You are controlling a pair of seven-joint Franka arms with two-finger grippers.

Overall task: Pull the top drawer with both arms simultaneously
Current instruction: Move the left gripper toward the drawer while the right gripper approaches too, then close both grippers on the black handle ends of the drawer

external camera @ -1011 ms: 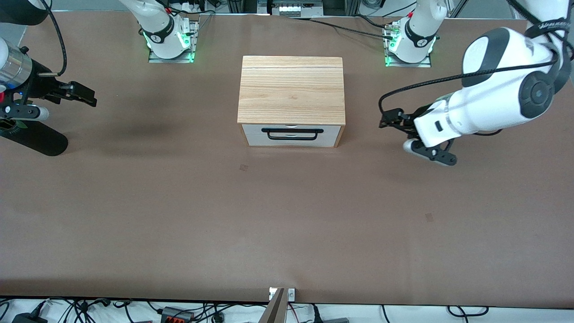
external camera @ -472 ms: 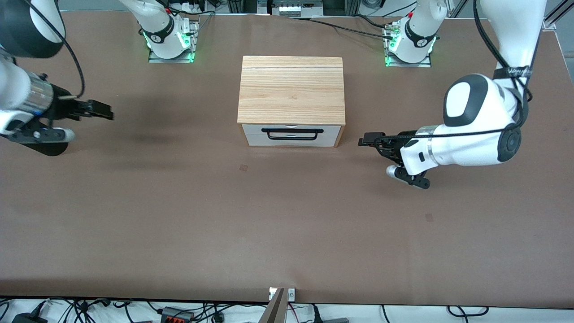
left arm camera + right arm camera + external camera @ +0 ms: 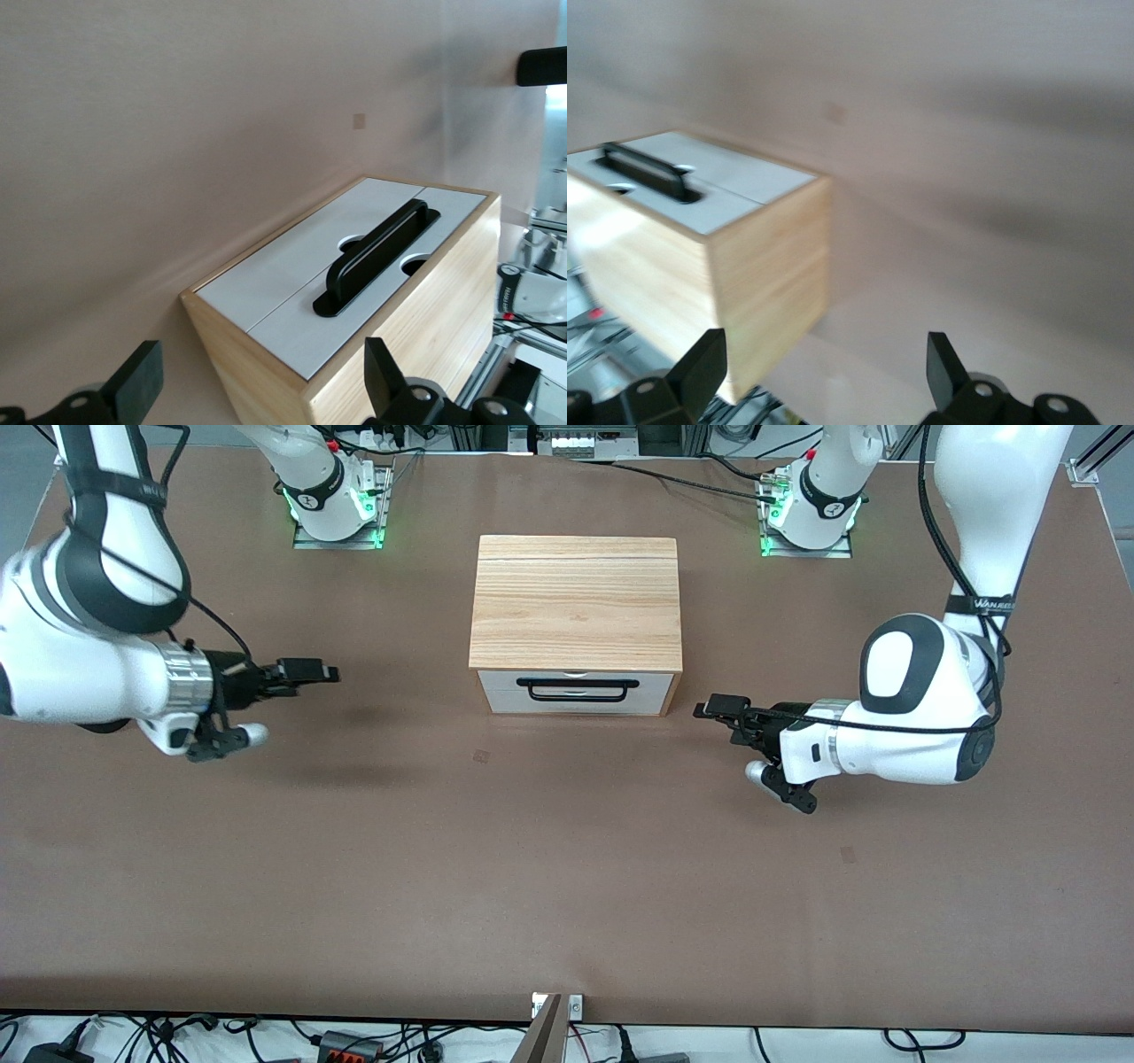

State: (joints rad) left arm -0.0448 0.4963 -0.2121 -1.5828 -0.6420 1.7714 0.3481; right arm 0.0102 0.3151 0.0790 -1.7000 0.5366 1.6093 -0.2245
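I'm running a robot lab here. Two arm bases (image 3: 337, 500) sit bolted at twelve o'clock on a brown table (image 3: 567, 886). Loose cables (image 3: 354, 1041) trail at six.

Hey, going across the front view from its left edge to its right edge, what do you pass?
Right arm's end effector → wooden cabinet with the top drawer and its black bar handle → left arm's end effector. Both end effectors are open, over bare table.

L gripper (image 3: 713, 710); R gripper (image 3: 314, 673) (both agape)
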